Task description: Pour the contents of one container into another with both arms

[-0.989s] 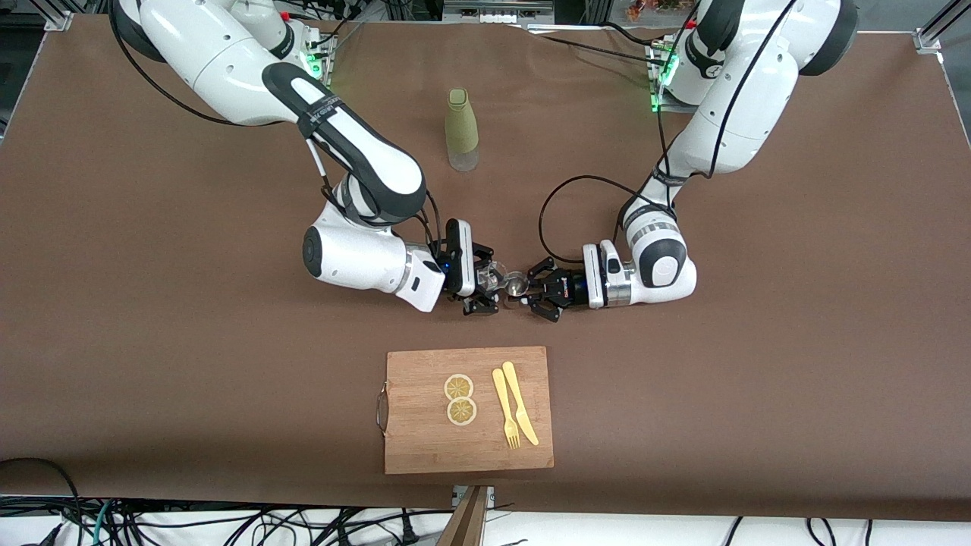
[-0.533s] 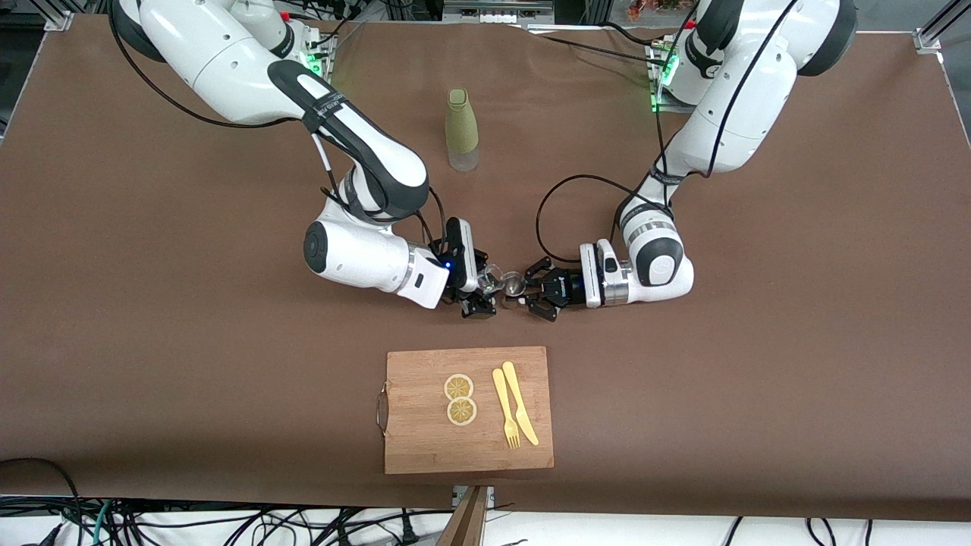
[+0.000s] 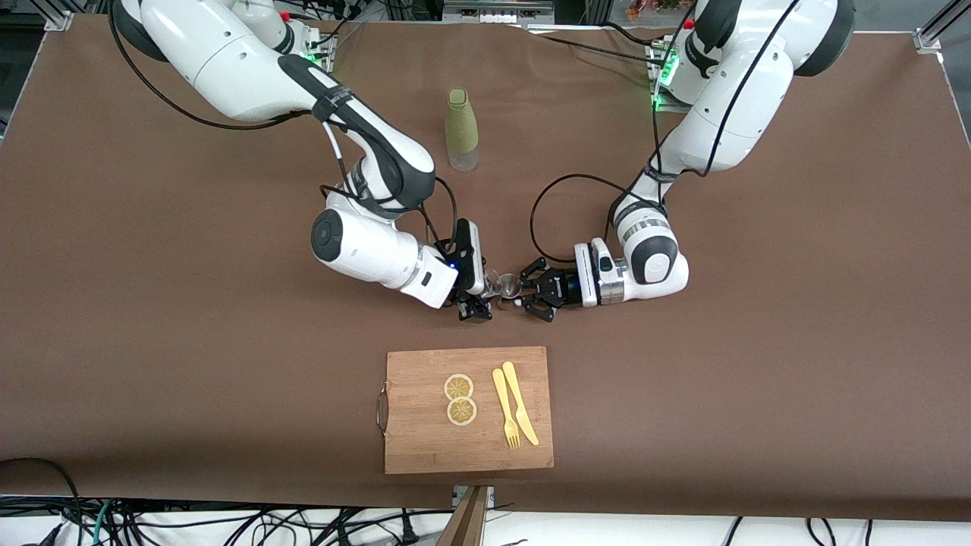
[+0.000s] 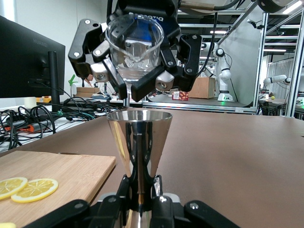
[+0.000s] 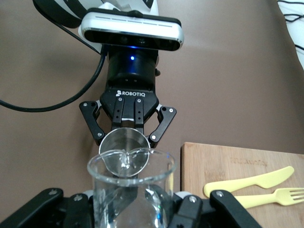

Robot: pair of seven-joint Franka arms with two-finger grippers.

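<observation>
My right gripper [image 3: 476, 294] is shut on a clear glass beaker [image 3: 491, 283], tipped so its lip is over a small steel jigger [image 3: 510, 286]. The jigger stands upright, with my left gripper [image 3: 529, 293] shut on its stem. Both are low over the middle of the table. In the left wrist view the jigger's cone [image 4: 138, 140] rises from my left gripper [image 4: 141, 199], and the beaker's mouth [image 4: 135, 47] faces it just above. In the right wrist view the beaker [image 5: 130, 190] sits in my right gripper [image 5: 133, 211], its spout over the jigger's open mouth [image 5: 124, 152].
A wooden cutting board [image 3: 425, 447] lies nearer the front camera, with two lemon slices [image 3: 460, 398] and a yellow fork and knife [image 3: 514, 406] on it. A green bottle [image 3: 461, 130] stands between the arms' bases.
Both grippers have shifted slightly toward the right arm's end of the table. The right wrist has rolled, tipping the beaker further over the jigger.
</observation>
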